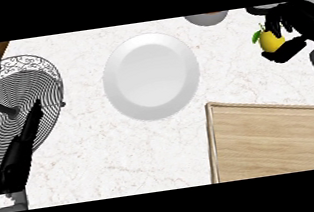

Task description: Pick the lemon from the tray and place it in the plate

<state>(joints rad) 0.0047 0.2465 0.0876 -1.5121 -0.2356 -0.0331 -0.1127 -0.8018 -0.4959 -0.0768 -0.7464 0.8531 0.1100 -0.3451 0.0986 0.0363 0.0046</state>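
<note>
Wooden tray [280, 138] at five o'clock on marble counter [92, 152]; right hand [292, 33] pinches lemon [270, 41] at two o'clock, right of plate [151, 76]; left hand [21, 152] straight-fingered at eight.

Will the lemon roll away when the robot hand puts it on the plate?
Maybe a little. The lemon looks rounded, so it could roll, but the plate dips in the middle, which should probably keep it in. Its skin looks smooth, so it may be slippery in the right robot hand.
</note>
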